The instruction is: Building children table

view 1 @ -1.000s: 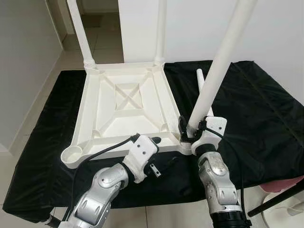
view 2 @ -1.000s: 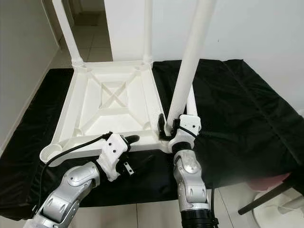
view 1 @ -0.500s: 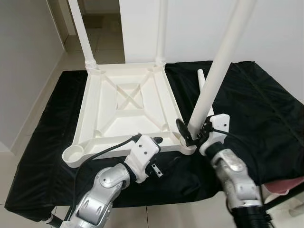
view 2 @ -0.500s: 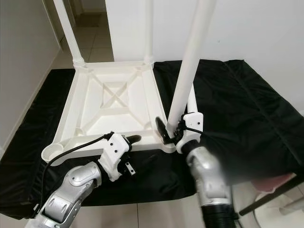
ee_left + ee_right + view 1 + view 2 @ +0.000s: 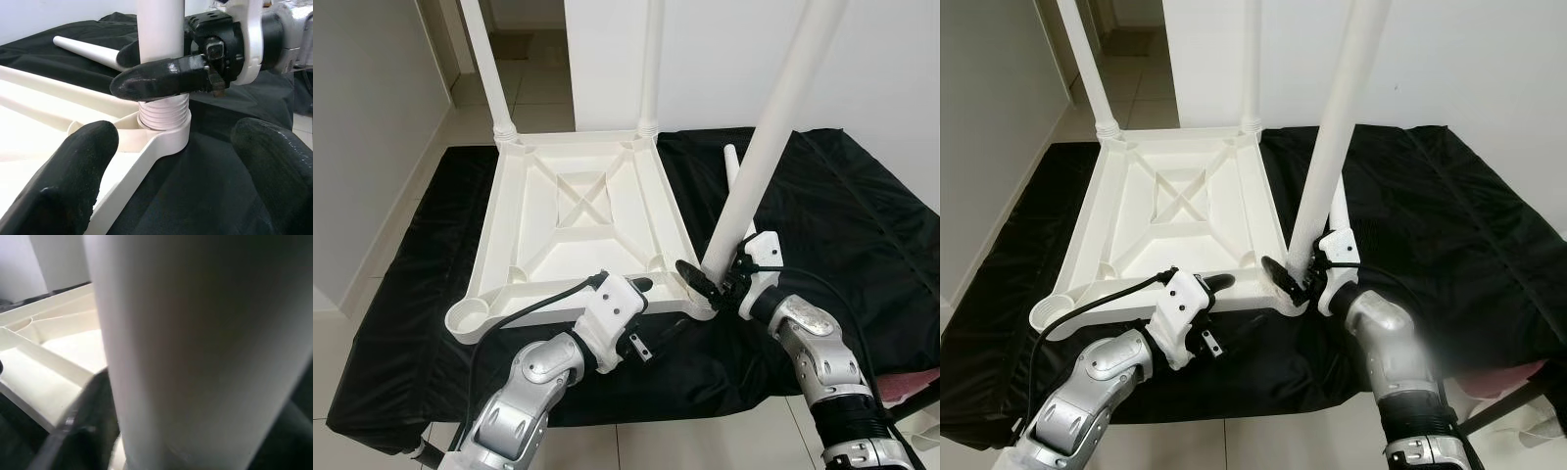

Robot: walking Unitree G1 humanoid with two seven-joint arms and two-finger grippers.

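A white plastic table [image 5: 578, 211] lies upside down on a black cloth [image 5: 862, 235]. Two white legs [image 5: 489, 69] stand in its far corners. A third leg [image 5: 764, 147] rises tilted from the near right corner, its threaded base [image 5: 164, 110] seated in the socket. My right gripper [image 5: 710, 281] is shut on this leg just above the base. My left gripper [image 5: 651, 308] hovers open at the table's front edge, its fingers [image 5: 73, 171] wide apart on either side of that corner. A loose leg [image 5: 732, 171] lies on the cloth behind. The near left socket [image 5: 465, 318] holds nothing.
The cloth-covered platform ends close to my body, with tiled floor [image 5: 538, 88] beyond its far edge and on the left. A white wall [image 5: 901, 78] stands behind on the right. A pink object [image 5: 925, 387] and a black pole sit at the lower right.
My right arm has swung outward to the right, turning the gripper around the base of the leg while it keeps hold. The left gripper has barely moved.
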